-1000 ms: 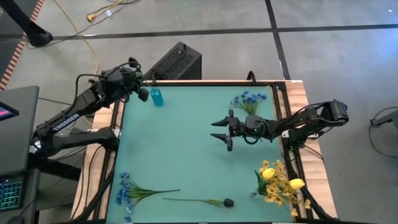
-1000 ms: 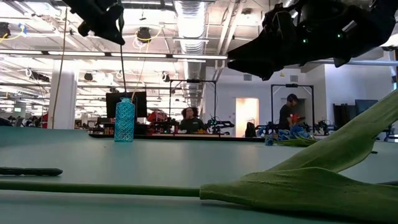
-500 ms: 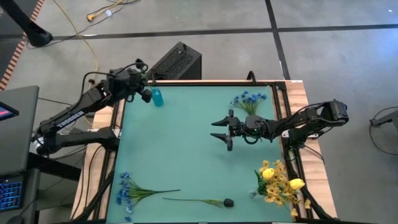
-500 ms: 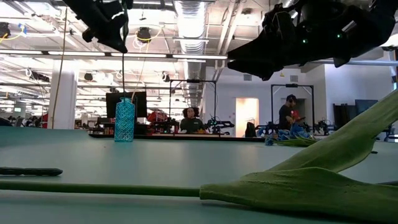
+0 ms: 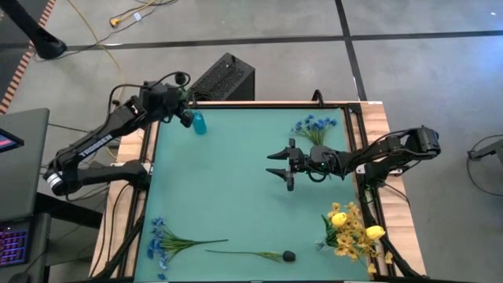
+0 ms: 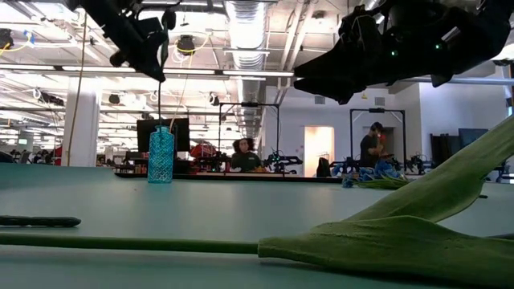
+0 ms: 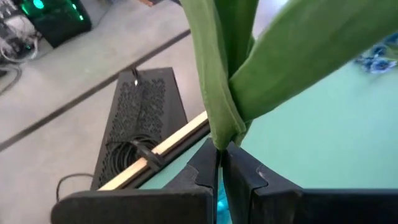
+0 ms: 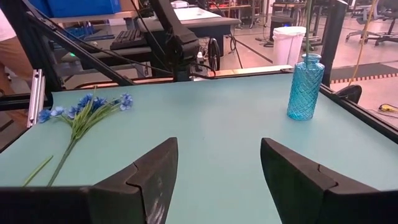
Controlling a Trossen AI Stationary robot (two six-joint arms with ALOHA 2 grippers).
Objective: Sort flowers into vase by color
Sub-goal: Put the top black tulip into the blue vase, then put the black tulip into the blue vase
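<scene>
The left gripper [image 5: 182, 115] hangs over the table's far left corner, right above the blue vase [image 5: 197, 123], its fingers [image 7: 242, 180] clamped together on a thin green stem [image 7: 217, 134]. In the left wrist view the stem's leaves rise from between the closed fingers; in the low view the stem [image 6: 158, 100] drops straight from the gripper to the vase mouth [image 6: 161, 128]. This flower is a dark one, since a dark, round bud shows above the leaves.

The step in hand looks like feeding this stem into the vase. The next move calls for a straight, slow descent that keeps the stem centred over the narrow neck, then a release once it is well inside. A sideways push could tip the slim vase.

The right gripper [image 5: 284, 166] waits over the middle of the table towards its right side, fingers [image 8: 146, 171] wide apart and holding nothing.

Still to sort: a blue sprig [image 5: 312, 128] by the far edge, yellow flowers [image 5: 351, 229] at the near right corner, another blue sprig [image 5: 169, 240] at the near left corner, and a dark bud [image 5: 288, 255] on its stem along the near edge.
</scene>
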